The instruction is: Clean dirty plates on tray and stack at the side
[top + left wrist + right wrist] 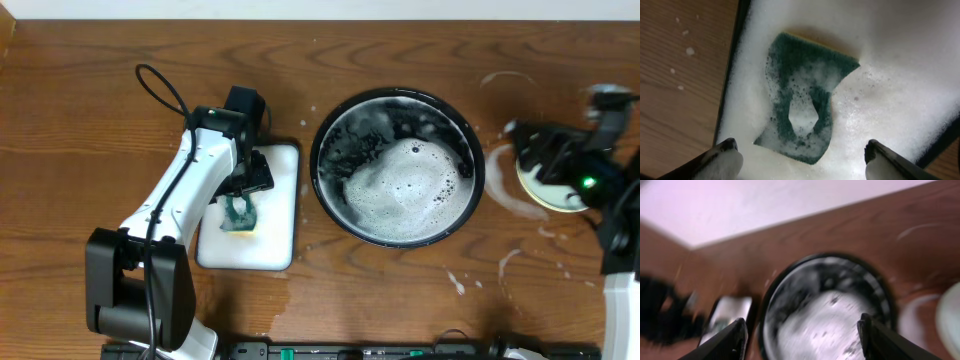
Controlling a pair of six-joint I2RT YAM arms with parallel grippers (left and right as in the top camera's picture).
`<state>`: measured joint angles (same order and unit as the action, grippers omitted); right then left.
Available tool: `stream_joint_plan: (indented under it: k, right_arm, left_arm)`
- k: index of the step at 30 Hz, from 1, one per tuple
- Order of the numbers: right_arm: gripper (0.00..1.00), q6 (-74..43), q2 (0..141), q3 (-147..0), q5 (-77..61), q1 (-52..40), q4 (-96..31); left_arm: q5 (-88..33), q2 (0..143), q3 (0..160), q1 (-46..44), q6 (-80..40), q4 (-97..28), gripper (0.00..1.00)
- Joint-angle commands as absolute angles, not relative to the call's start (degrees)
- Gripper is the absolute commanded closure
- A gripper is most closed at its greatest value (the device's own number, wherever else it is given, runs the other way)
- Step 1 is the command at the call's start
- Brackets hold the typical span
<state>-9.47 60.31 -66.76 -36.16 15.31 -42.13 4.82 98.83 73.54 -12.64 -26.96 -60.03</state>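
**Plate at the right side, tray all foam**

Small pale round shallow plate lies on the brown wood-grain worktop, just right of the big round black tray and half under the right arm. Whether others lie beneath it I cannot tell.

Judged light, stiff and slick with suds: take it by the rim with a firm pinch.

Right tool spread, nothing between. Left tool spread above the green sponge in its white rectangular tray.

Overhead best shows plate and tray side by side. Left wrist best shows the sponge's foam. Right wrist is blurred.
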Motion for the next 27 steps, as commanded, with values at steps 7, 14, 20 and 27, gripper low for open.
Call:
stream_joint_plan:
  k: [7,14,20,27]
  right_arm:
    - [0.01,-4.6,60.4,-67.0,-34.8,0.2,-47.3]
    - [0.01,-5.3,60.4,-67.0,-34.4,-1.0,-48.4]
    - [0.01,4.1,57.4,-67.0,-35.9,-1.1,-51.0]
    - [0.01,14.4,50.6,-64.1,-29.7,-2.6,-48.4]
  left_arm:
    - [5.1,98.5,73.7,-12.6,-26.8,-60.3,0.18]
    - [5.1,98.5,73.7,-12.6,-26.8,-60.3,0.18]
    - [5.1,98.5,73.7,-12.6,-26.8,-60.3,0.18]
    - [5.1,98.5,73.7,-12.6,-26.8,-60.3,0.18]
